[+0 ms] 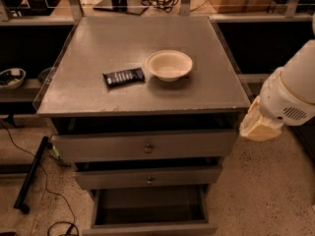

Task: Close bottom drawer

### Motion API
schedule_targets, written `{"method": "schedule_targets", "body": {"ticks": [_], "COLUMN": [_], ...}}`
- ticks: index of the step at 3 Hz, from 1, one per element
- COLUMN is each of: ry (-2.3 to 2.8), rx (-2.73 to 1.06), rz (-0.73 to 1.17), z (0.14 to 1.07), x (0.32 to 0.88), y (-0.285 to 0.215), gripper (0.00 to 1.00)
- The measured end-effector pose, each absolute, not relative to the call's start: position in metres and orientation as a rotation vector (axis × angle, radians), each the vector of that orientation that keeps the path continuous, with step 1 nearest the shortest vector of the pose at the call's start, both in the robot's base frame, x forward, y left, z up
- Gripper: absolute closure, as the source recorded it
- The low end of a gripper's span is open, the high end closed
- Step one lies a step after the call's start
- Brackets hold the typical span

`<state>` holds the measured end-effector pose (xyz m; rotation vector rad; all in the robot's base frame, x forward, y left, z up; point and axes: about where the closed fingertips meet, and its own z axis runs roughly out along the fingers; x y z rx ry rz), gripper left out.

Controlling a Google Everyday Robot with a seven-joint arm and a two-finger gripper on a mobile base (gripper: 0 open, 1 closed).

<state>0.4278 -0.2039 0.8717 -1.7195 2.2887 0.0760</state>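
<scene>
The bottom drawer (149, 206) is the lowest and narrowest of three grey drawers in the cabinet. It is pulled far out, showing its dark boxy inside. Its slim front panel (147, 228) runs along the bottom edge of the view, and its knob is cut off. A white arm segment (290, 95) with a cream-coloured part (260, 124) hangs at the right, beside the cabinet's top right corner and well above the bottom drawer. The gripper itself is in view.
The top drawer (98, 146) and the middle drawer (108, 177) stand slightly out. A cream bowl (169, 64) and a dark snack bar (123, 76) lie on the cabinet top (98, 43). Cables (29, 173) lie on the speckled floor at the left.
</scene>
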Motion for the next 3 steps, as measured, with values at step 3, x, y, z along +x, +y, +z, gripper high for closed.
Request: {"method": "schedule_targets", "body": {"ticks": [3], "ry": [2.423], "rx": [-1.538], "rz": [-0.044], "z": [0.83], "x": [0.352], "y": [-0.238], "gripper": [1.0]}}
